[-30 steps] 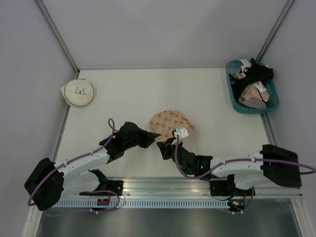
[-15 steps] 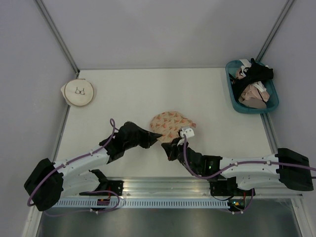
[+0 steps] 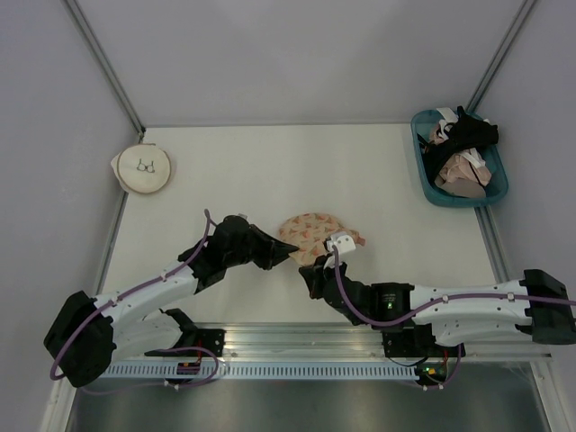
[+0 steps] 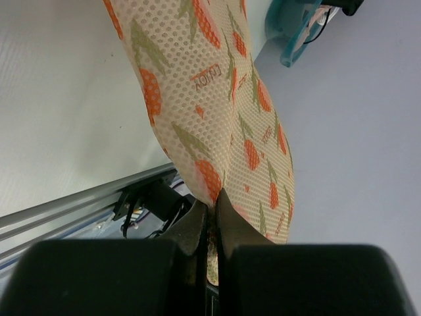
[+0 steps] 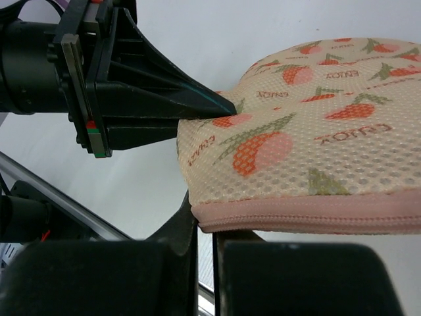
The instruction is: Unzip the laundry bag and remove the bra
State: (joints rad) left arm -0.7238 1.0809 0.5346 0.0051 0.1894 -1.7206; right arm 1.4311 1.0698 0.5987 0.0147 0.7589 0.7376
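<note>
The laundry bag, a peach mesh pouch with orange prints and a pink zipper rim, is held up above the table's front middle. My left gripper is shut on the bag's left edge. In the left wrist view the mesh is pinched between the tips. My right gripper is at the bag's front rim. Its jaws are shut right under the pink rim's left end, and I see nothing between them. The bra is hidden.
A round cream pouch with a bra drawing lies at the far left. A teal basket holding black and beige garments stands at the far right, and shows in the left wrist view. A metal rail runs along the near edge.
The right gripper closed and slid right along the bag's front rim as its arm drew back. The bag and the left gripper shifted slightly right.
</note>
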